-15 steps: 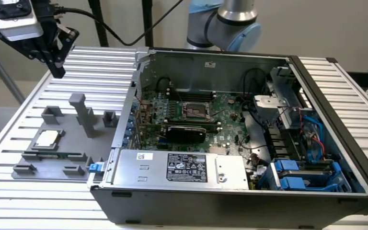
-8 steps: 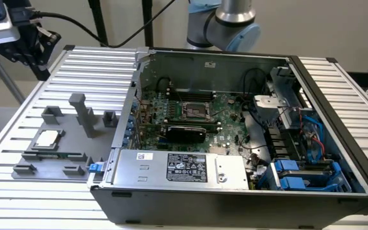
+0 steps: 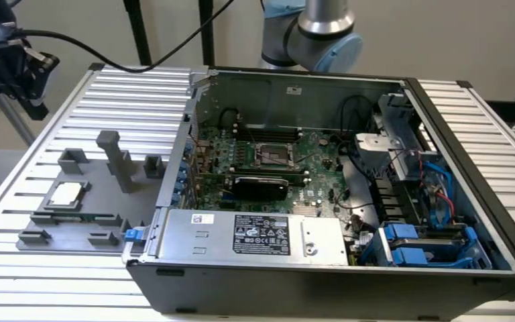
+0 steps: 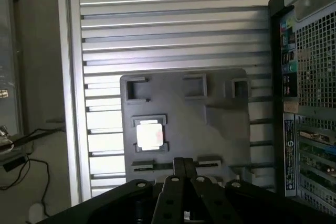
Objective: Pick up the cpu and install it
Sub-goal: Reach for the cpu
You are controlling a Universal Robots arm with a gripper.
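Gripper (image 4: 184, 164) clenched, fingers pressed together with nothing between them. It hangs high, well apart from the grey fixture plate (image 3: 105, 201). Cpu (image 3: 65, 194) lies flat in a square nest on that plate, silvery top up and untouched. The plate rests on the ribbed aluminium table (image 3: 43, 282), toward the exterior view's left. Just beside it, to the exterior view's right, is the open computer case (image 3: 472, 168) — motherboard (image 3: 320, 151) inside, black socket frame (image 3: 275, 154) near the board's middle.
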